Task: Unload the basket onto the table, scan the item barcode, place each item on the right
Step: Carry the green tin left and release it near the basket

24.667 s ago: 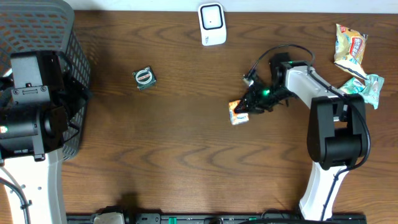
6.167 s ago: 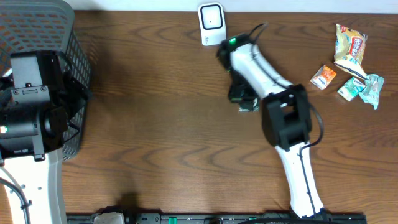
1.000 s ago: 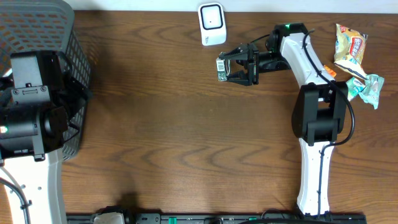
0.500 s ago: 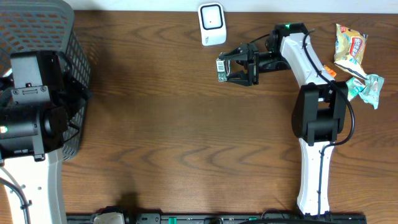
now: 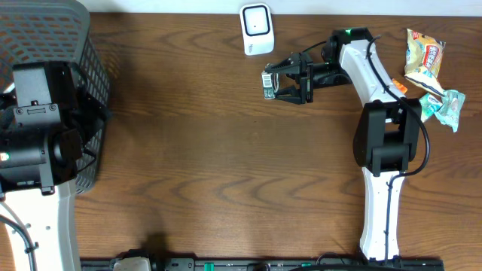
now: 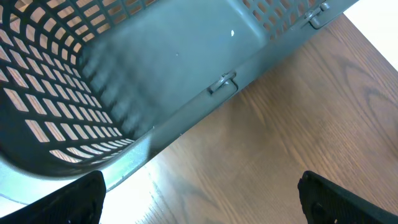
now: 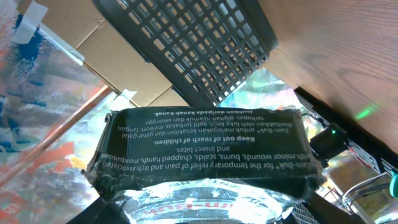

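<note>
The item (image 5: 267,83) is a small dark green balm packet with a white barcode label, held above the table just below and right of the white scanner (image 5: 257,28). My right gripper (image 5: 276,81) is shut on it, reaching in from the right. In the right wrist view the packet (image 7: 205,146) fills the lower middle, its printed text upside down, with foil below it between the jaws of the right gripper (image 7: 202,214). My left gripper (image 6: 199,208) stands wide open over bare wood beside the basket (image 6: 155,68), with nothing between its fingers.
A grey plastic basket (image 5: 45,34) stands at the far left beside the left arm (image 5: 34,128). At the far right lie snack packets (image 5: 424,54), a green wrapper (image 5: 446,105) and a small orange packet (image 5: 400,87).
</note>
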You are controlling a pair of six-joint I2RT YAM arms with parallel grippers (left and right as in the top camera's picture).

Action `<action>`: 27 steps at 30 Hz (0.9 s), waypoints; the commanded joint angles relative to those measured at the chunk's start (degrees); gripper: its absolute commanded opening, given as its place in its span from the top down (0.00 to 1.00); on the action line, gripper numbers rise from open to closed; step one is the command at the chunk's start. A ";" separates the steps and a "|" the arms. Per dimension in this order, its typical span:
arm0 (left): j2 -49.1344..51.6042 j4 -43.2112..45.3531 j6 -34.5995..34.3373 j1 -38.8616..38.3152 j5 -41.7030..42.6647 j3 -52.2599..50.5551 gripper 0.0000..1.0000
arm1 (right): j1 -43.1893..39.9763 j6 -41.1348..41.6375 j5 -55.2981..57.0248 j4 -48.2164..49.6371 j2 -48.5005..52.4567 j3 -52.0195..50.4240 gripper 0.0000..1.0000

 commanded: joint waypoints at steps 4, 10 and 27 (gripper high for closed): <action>0.04 -0.17 -0.74 0.31 -0.57 -0.31 0.02 | 1.07 -0.87 3.26 0.15 -2.40 0.90 0.44; 0.04 -0.17 -0.72 0.31 -0.57 -0.31 0.02 | 5.20 0.20 17.70 7.17 -2.40 0.90 0.51; 0.04 -0.17 -0.74 0.31 -0.57 -0.31 0.02 | 17.68 20.37 66.29 21.09 -2.43 0.96 0.34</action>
